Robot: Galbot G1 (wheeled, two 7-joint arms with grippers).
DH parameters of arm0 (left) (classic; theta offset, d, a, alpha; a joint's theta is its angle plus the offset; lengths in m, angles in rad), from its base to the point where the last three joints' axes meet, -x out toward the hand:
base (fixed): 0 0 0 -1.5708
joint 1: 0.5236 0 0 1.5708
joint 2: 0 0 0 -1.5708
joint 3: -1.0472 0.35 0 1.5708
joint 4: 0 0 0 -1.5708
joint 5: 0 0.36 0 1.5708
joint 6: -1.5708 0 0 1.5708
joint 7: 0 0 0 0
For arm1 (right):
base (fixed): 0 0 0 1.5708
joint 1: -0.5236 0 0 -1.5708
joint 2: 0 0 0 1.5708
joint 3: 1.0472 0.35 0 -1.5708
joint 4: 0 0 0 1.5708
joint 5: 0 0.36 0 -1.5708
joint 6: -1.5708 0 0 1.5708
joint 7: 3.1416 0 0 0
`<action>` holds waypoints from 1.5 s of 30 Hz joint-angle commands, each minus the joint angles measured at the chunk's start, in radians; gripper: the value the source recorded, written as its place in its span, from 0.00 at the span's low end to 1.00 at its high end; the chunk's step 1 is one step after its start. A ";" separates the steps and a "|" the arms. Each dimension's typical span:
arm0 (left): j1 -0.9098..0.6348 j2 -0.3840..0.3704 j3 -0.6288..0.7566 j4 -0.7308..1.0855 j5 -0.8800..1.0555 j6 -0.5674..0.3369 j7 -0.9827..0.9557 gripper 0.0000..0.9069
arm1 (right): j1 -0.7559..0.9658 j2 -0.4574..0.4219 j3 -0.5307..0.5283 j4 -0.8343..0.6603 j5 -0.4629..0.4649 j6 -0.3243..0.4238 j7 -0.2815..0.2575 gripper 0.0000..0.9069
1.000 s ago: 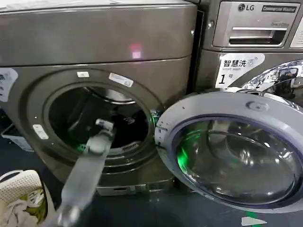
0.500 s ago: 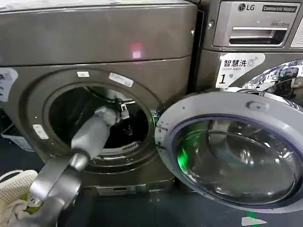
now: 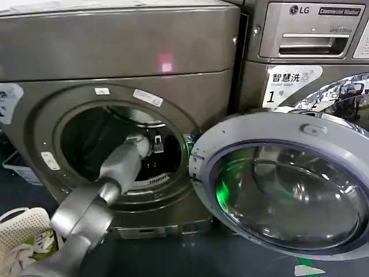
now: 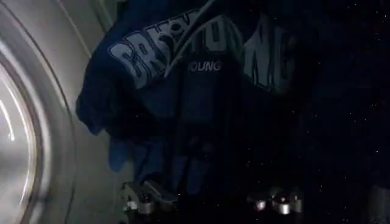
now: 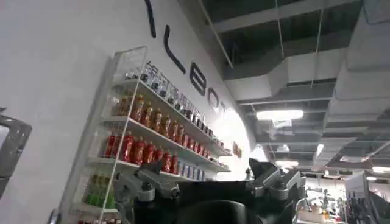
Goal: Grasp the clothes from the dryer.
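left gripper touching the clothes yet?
Cannot tell. In the left wrist view the left gripper is spread before the navy clothes, its fingertips dark against the fabric; no plain contact or gap. Head view doesn't settle it.

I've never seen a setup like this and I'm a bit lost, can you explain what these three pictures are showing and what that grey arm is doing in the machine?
This is a two-armed robot emptying a laundry machine. The head view looks down from the robot's head: its grey left arm reaches through the round mouth of the large bronze-grey dryer, whose grey-rimmed glass door hangs open to the right. The left gripper is inside the drum. The left wrist view, from a camera on that arm, faces the dark navy-blue fabric clothes with pale lettering; the fingertips stand apart just before the cloth, holding nothing yet. The right wrist view shows the right gripper idle, open, aimed at a shelf of bottled drinks. A cream basket sits on the floor.
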 commanded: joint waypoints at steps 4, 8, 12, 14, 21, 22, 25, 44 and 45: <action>0.042 0.009 -0.128 -0.052 -0.026 0.043 -0.038 0.00 | 0.003 0.008 -0.009 0.008 -0.003 0.001 0.001 1.00; 0.110 0.045 -0.260 -0.166 -0.137 0.078 -0.096 0.00 | 0.009 0.014 -0.022 0.017 -0.012 0.001 0.001 1.00; 0.229 0.095 -0.316 -0.378 -0.316 0.142 -0.193 0.00 | 0.018 0.021 -0.038 0.026 -0.022 0.003 -0.004 1.00; 0.300 0.107 -0.366 -0.507 -0.420 0.167 -0.240 0.00 | 0.021 0.026 -0.045 0.031 -0.024 0.004 -0.004 1.00; 0.517 0.104 -0.527 -0.853 -0.821 0.080 -0.488 0.00 | 0.026 0.028 -0.060 0.036 -0.035 0.018 -0.006 1.00; 0.560 0.101 -0.545 -0.918 -0.888 0.051 -0.531 0.00 | 0.029 0.030 -0.064 0.037 -0.034 0.019 -0.006 1.00; 0.658 0.087 -0.573 -1.023 -1.023 -0.081 -0.650 0.00 | 0.035 0.033 -0.068 0.043 -0.029 0.030 -0.005 1.00; 0.823 0.051 -0.606 -1.187 -0.917 -0.287 -0.879 0.00 | 0.022 0.031 -0.062 0.040 0.008 0.133 0.005 1.00; 0.818 0.050 -0.601 -1.181 -0.910 -0.278 -0.879 0.00 | 0.022 0.031 -0.062 0.040 0.008 0.134 0.005 1.00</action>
